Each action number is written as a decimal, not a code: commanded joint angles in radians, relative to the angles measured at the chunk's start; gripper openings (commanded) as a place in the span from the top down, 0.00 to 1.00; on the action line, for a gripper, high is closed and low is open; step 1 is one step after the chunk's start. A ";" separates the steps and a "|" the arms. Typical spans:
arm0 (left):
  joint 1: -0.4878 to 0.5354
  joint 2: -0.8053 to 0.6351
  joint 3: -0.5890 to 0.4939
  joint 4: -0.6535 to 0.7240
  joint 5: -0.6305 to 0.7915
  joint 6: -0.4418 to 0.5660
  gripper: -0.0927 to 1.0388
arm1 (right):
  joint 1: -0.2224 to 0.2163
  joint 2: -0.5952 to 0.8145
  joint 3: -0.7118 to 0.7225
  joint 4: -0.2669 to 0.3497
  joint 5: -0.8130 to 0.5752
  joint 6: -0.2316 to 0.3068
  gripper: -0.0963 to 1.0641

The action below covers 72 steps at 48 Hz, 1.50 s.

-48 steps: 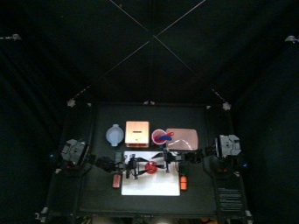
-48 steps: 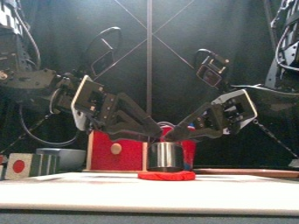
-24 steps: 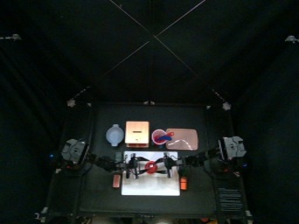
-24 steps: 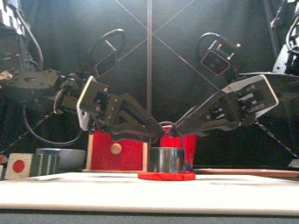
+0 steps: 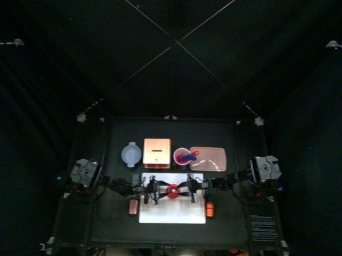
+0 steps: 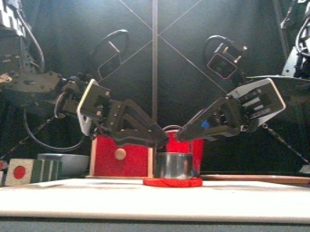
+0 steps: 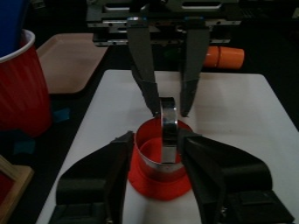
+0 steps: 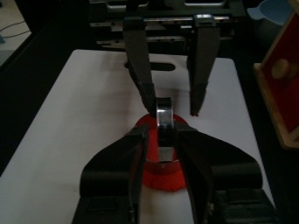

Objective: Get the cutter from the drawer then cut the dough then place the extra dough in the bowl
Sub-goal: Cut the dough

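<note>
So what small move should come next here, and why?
Probably close both grippers on the cutter's handle. The right gripper is closing on its handle, the cutter stands pressed into the dough on the board, and the left gripper has open jaws flanking the same handle.

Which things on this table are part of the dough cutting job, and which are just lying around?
In the job: cutter, dough, board, box, bowl, left pincer, right pincer.
Lying about: cup, tray, orange toy, another.
</note>
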 commanded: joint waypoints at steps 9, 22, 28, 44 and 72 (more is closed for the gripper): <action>-0.003 -0.034 -0.008 0.006 0.038 0.002 0.34 | -0.021 0.003 -0.025 -0.006 0.038 0.000 0.38; 0.003 -0.038 -0.002 -0.008 0.044 0.002 0.43 | -0.014 0.031 -0.023 0.003 0.046 0.005 0.38; 0.003 -0.034 0.000 -0.009 0.074 -0.003 0.46 | -0.014 0.028 -0.031 0.006 0.048 0.003 0.38; 0.002 -0.029 0.015 -0.041 0.112 -0.006 0.46 | -0.017 0.009 -0.044 -0.002 0.051 -0.002 0.44; -0.011 0.011 0.009 -0.052 0.227 -0.017 0.46 | -0.012 0.060 -0.032 0.015 0.054 0.014 0.53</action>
